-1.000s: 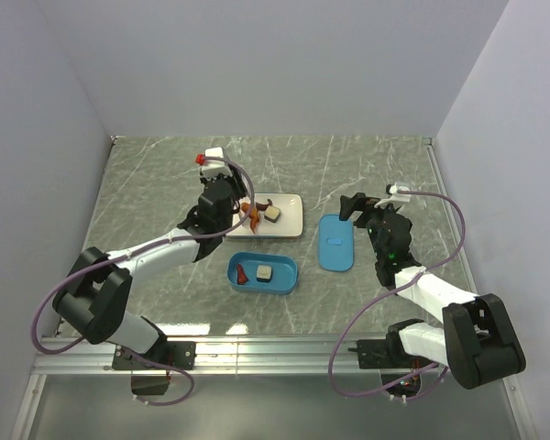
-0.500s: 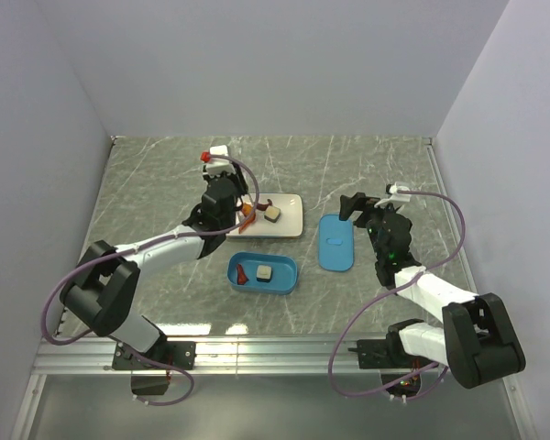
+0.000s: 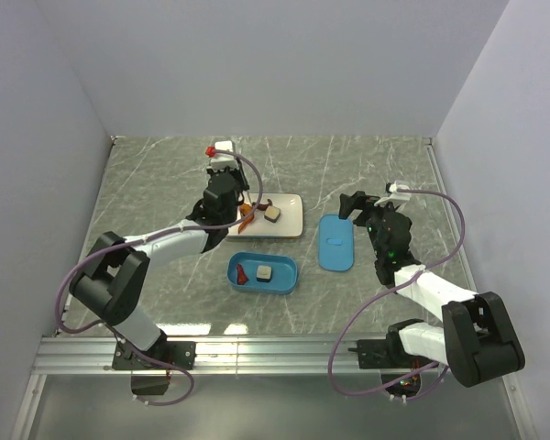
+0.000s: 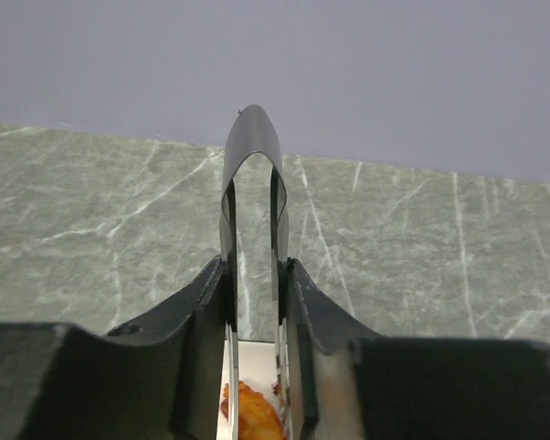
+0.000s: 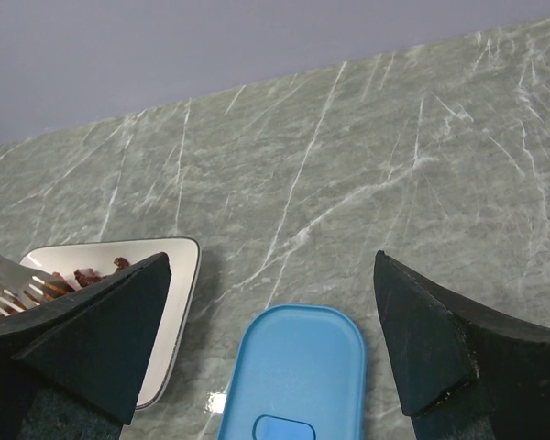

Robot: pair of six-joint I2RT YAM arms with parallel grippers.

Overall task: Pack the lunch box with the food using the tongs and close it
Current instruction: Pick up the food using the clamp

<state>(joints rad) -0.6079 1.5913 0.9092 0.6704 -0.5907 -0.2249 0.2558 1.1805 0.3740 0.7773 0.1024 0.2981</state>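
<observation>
The left pincer (image 4: 254,293) pinches the single pair of tongs (image 4: 253,156), with an orange piece (image 4: 254,412) between its two legs over the one white plate (image 3: 291,220). One tan cube (image 3: 273,213) also lies on that plate. The lunch box (image 3: 291,273) sits open on the bench (image 3: 165,183) just in front of the plate, holding two pieces: a red bit (image 3: 242,274) and a second cube (image 3: 264,273). Its lid (image 3: 335,242) lies flat to the right, near the right pincer (image 5: 270,259), which is spread wide and empty.

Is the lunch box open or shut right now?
Open. The lid lies apart, right of the lunch box, and two food pieces show inside.
</observation>
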